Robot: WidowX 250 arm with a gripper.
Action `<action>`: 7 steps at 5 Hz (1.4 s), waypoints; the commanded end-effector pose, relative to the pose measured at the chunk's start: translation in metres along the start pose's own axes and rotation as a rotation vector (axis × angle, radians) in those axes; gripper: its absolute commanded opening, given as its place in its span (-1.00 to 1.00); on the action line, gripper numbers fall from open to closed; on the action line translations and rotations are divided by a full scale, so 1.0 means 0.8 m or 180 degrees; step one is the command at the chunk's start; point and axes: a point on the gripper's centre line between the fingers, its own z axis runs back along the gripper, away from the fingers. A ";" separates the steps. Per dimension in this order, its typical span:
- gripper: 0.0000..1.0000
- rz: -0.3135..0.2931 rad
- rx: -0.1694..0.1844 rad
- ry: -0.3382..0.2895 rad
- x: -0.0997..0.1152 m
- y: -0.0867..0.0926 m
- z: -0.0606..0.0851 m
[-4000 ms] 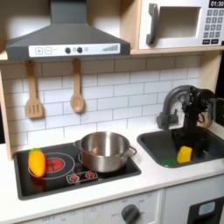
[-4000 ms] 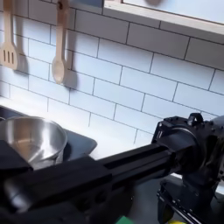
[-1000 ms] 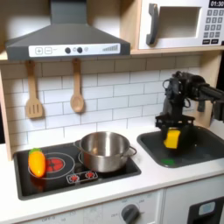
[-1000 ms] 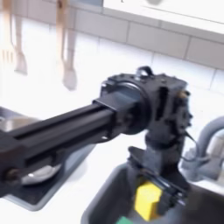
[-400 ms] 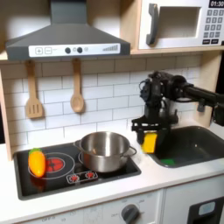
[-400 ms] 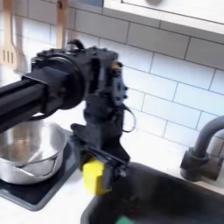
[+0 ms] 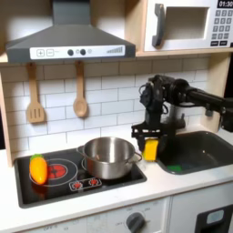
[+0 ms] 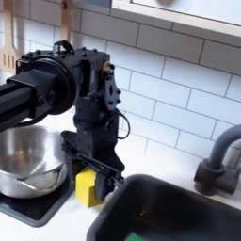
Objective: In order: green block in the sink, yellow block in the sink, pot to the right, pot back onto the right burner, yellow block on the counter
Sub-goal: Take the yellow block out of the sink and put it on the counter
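Note:
My gripper (image 7: 150, 146) (image 8: 90, 177) is shut on the yellow block (image 7: 151, 148) (image 8: 87, 186). It holds the block low over the narrow strip of counter (image 7: 173, 188) (image 8: 58, 222) between the cooktop and the sink (image 7: 207, 144) (image 8: 188, 202); I cannot tell if the block touches the counter. The green block (image 7: 175, 167) lies in the sink near its front left corner in the first exterior view. The steel pot (image 7: 108, 157) (image 8: 26, 160) stands on the right burner, just left of the gripper in both exterior views.
An orange oval toy (image 7: 37, 168) sits on the left burner of the black cooktop (image 7: 89, 182). The dark faucet (image 8: 218, 158) stands behind the sink. A spatula (image 7: 35, 96) and spoon (image 7: 80, 92) hang on the tiled wall. A microwave (image 7: 187, 25) sits overhead.
The gripper lifted the yellow block out of the sink, carried it left in the first exterior view and brought it over the counter beside the pot.

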 end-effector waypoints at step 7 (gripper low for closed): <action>1.00 -0.0130 0.0033 -0.0029 0.001 -0.002 0.010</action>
